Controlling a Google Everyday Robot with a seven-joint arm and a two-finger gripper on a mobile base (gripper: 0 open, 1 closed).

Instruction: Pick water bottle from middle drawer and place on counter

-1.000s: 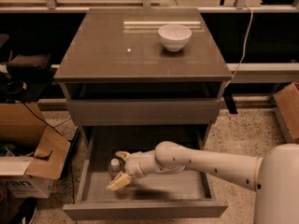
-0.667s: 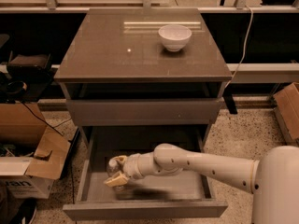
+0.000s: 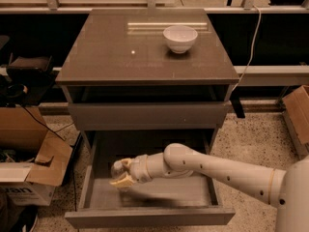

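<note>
Since a second ago the tool point(image 3: 124, 172) has risen a little, and the bottle's pale shape has gone with it or been nudged along; I cannot say which.

The water bottle point(image 3: 117, 168) lies low in the left part of the middle drawer point(image 3: 145, 218), right at the tip of the tool, with its clear body showing just left of the tool. Whether the tool has closed on the bottle or only brackets it, I cannot tell. The arm point(image 3: 217, 170) reaches in from the right, across the open drawer. Above, the worktop point(image 3: 111, 57) carries a white bowl point(image 3: 180, 37) toward its back right. A cardboard box point(image 3: 34, 168) sits on the floor to the left.

The step in hand looks like securing the grasp. To do it well, I would take the ribbed body square across its middle rather than near the cap, and confirm a firm hold before lifting. The lift should then come straight up, clear of the drawer wall and the closed front above it. Set the bottle on the bare front left of the worktop, away from the bowl.
</note>
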